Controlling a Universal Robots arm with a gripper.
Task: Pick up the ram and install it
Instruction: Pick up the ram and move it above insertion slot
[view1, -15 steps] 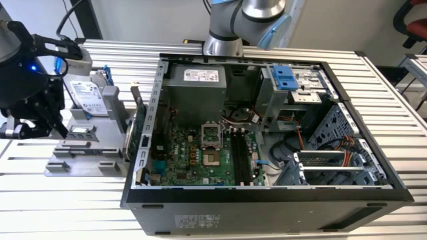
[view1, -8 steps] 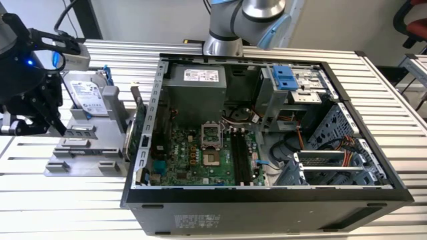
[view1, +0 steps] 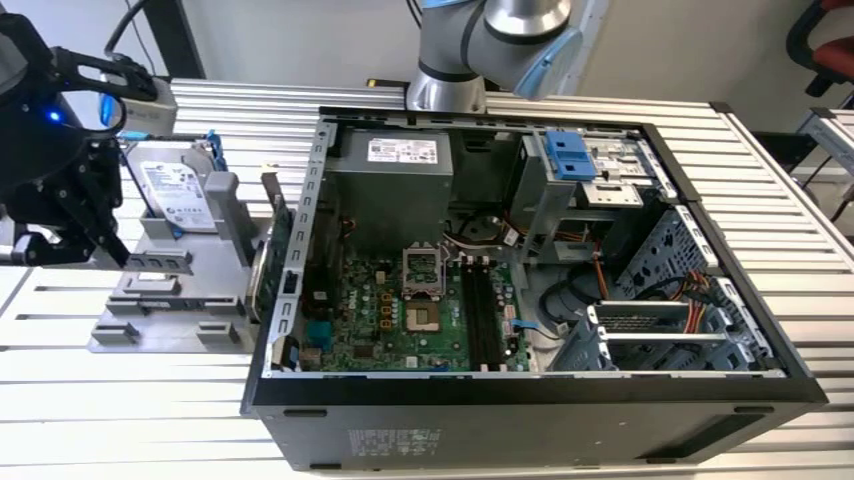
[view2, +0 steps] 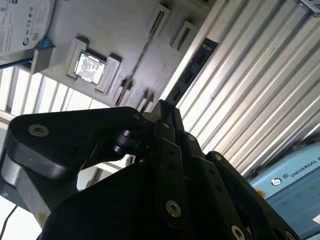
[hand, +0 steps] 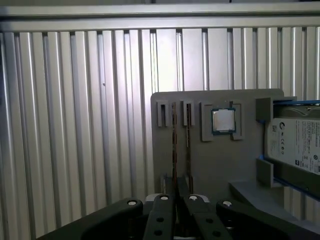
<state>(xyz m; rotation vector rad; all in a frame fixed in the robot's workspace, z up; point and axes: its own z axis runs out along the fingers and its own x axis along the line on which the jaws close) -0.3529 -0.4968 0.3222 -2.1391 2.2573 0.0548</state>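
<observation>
We see the gripper (hand: 178, 191) hanging over the slatted tabletop (hand: 75, 125), at the exterior view's left of the grey holder (hand: 210, 165). Its jaws are closed on a thin ram stick.

The ram (hand: 188, 145) is in the jaws. It is held clear of the holder, with a second stick (hand: 174, 145) still in a slot there and the neighbouring slot empty. In the first wrist view the tips of the jaws lie at the near end of the held stick.

On the same holder we find a small square processor chip (hand: 223, 121) lying flat in its recess, near the second stick. Beyond it is a silver hard drive (hand: 297, 145) with blue rails.

In the exterior view the open computer case (view1: 534, 400) lies on the tabletop just beside the holder, on the exterior view's right. Its green motherboard (view1: 387, 320) is exposed, and the long memory slots (view1: 483, 310) run beside the processor socket (view1: 422, 270). The arm's base (view1: 454, 60) rises behind the case.
</observation>
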